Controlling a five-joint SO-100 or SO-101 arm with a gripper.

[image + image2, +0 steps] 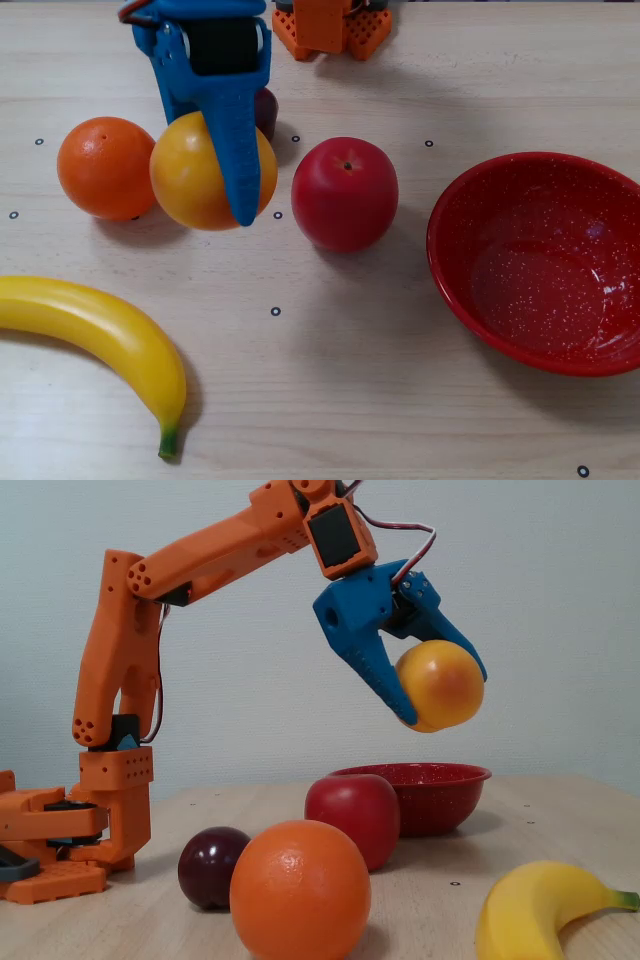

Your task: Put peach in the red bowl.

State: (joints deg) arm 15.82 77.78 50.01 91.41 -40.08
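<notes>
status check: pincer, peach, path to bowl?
Blue pincer shut on glossy yellow-orange peach, lifted off table. Speckled red bowl empty. Red apple between, below the peach.

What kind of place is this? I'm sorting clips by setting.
Likely a hobby or lab tabletop: a pale wooden table marked with small dots, a plain wall behind, and toy-like fruit such as the banana.

one peach (pixel 195 175), apple (pixel 345 193), orange (pixel 105 167), plum (pixel 213 867), banana (pixel 100 335), bowl (pixel 470 215)

The blue tool (pixel 437 695) has the peach (pixel 441 685) clamped between its fingers, up in the air, well clear of the table (pixel 420 900). Below sit the red bowl (pixel 435 795), apple (pixel 353 815), plum (pixel 213 867), orange (pixel 299 890) and banana (pixel 545 910).
</notes>
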